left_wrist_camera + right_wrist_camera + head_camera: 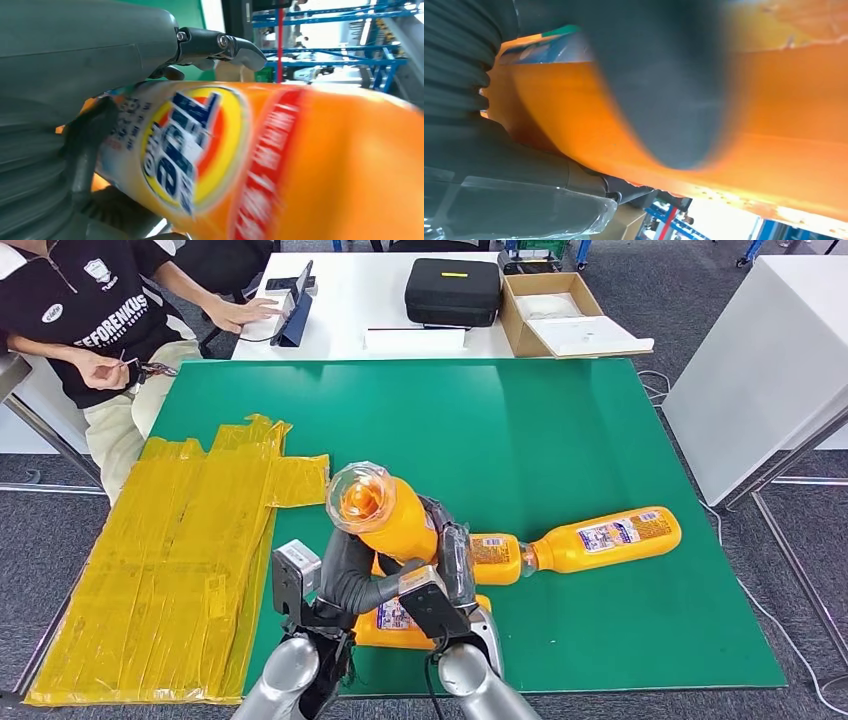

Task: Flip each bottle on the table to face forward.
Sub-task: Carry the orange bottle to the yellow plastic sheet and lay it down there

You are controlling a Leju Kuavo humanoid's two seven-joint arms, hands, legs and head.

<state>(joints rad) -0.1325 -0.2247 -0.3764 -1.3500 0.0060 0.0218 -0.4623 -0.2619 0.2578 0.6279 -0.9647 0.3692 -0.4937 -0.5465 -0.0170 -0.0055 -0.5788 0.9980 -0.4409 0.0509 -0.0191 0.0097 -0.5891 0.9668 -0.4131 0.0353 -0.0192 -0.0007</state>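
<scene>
Green table [520, 430]. Lying on it: yellow plastic sheeting [170, 560] along the left side, overhanging the edge; three orange bottles on their sides, two [605, 538] right of centre, another [410, 620] apparently near the front edge, partly hidden.

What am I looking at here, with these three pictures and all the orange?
A humanoid robot with two silver arms. The wide picture is from its head, looking down; the two close, blurred ones come from cameras at its wrists. Its left hand and right hand together hold up a tall orange plastic bottle, cap toward the head camera. The left wrist picture shows that bottle's round label. On the green table lie an orange bottle with a label, a smaller one end to end with it, and another under the hands. A yellow taped sheet covers the table's left side. A seated person is behind.
</scene>
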